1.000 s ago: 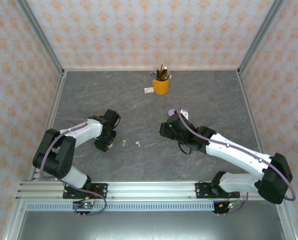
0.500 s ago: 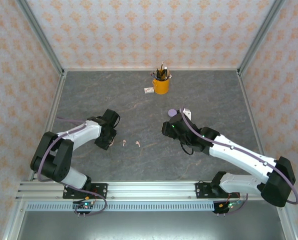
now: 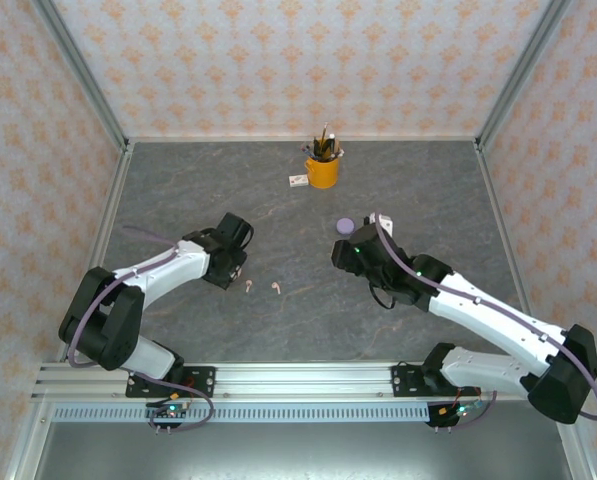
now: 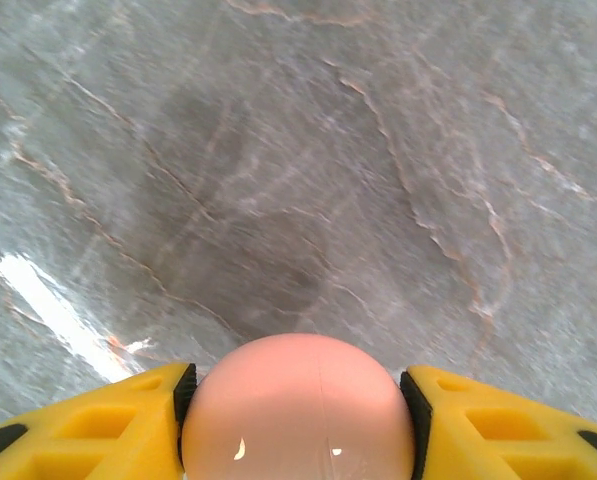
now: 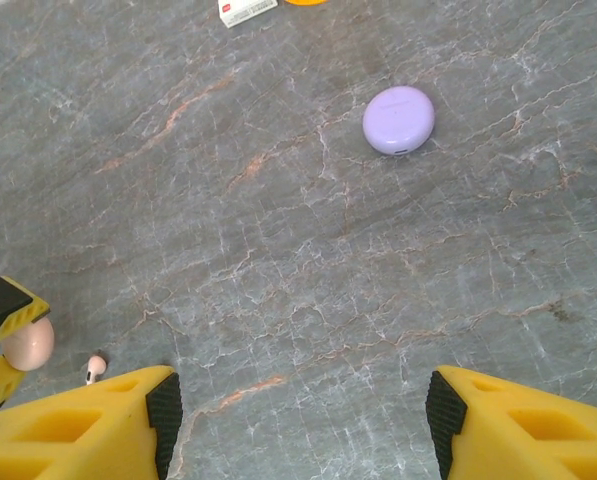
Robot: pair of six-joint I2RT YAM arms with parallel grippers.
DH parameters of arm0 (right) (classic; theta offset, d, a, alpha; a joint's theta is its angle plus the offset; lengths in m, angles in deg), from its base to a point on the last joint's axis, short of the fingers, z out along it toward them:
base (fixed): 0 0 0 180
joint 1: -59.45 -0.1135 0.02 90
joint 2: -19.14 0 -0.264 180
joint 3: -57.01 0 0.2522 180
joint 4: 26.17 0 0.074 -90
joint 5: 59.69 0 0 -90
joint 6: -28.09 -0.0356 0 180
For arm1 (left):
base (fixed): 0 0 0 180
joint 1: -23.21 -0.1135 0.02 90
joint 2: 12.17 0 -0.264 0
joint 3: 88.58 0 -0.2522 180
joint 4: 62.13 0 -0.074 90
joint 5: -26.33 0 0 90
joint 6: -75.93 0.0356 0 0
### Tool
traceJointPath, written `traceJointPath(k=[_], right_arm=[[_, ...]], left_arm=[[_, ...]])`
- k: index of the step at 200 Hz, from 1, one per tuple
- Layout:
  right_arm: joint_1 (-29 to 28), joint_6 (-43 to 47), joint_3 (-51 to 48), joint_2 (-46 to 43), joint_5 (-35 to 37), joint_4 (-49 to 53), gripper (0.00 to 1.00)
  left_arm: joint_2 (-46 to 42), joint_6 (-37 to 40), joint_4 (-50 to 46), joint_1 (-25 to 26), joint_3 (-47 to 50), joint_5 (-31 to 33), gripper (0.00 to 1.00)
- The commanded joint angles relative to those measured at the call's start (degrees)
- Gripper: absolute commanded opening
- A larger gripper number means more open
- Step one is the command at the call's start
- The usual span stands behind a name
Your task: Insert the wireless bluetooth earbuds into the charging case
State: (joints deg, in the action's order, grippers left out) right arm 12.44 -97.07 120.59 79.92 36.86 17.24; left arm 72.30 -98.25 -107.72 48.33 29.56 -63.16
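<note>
Top external shows the grey stone-patterned table (image 3: 178,190) with two pink earbuds (image 3: 262,287) lying side by side, a little apart, near its middle. The left gripper (image 3: 232,270) is low over the table just left of them. The right gripper (image 3: 346,252) sits further right, with a round lilac case (image 3: 346,226) lying closed just beyond it. Towards the back stand a yellow pen cup (image 3: 322,170) and a small white box (image 3: 298,181) beside it. From up here I cannot tell how either pair of jaws stands.

Left wrist makes it plain. Both yellow fingers (image 4: 88,425) press against the sides of a round pink case (image 4: 298,400), clamped on it. Its glossy dome faces the camera, with bare table beyond.

Right wrist shows that arm's own yellow fingers (image 5: 78,430) spread wide with nothing but table between them. The lilac case (image 5: 399,119) lies well ahead, lid down. At the left edge is the pink case (image 5: 28,342), held in the other arm's yellow finger (image 5: 3,308). One pink earbud (image 5: 95,369) lies on the table just beside that case, apart from it. The white box (image 5: 248,10) peeks in at the top.
</note>
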Motion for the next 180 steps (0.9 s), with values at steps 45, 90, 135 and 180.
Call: traceJointPath(k=[45, 90, 135, 180], right_arm=[[4.56, 2.15, -1.78, -3.99, 2.07, 4.02, 0.68], [6.57, 2.94, -2.12, -6.24, 4.26, 6.67, 0.68], [6.75, 1.77, -4.46, -10.61, 5.89, 8.31, 0.68], [6.75, 0.50, -7.05, -15.80, 7.30, 10.80, 0.68]], left_arm=[[1.96, -3.15, -3.40, 7.27, -8.38, 4.75, 0.52], [9.17, -7.41, -4.87, 15.37, -15.44, 5.68, 0.52], [19.62, -10.64, -6.75, 23.11, -25.47, 4.67, 0.53], [29.35, -11.78, -7.99, 26.77, -34.17, 3.13, 0.54]])
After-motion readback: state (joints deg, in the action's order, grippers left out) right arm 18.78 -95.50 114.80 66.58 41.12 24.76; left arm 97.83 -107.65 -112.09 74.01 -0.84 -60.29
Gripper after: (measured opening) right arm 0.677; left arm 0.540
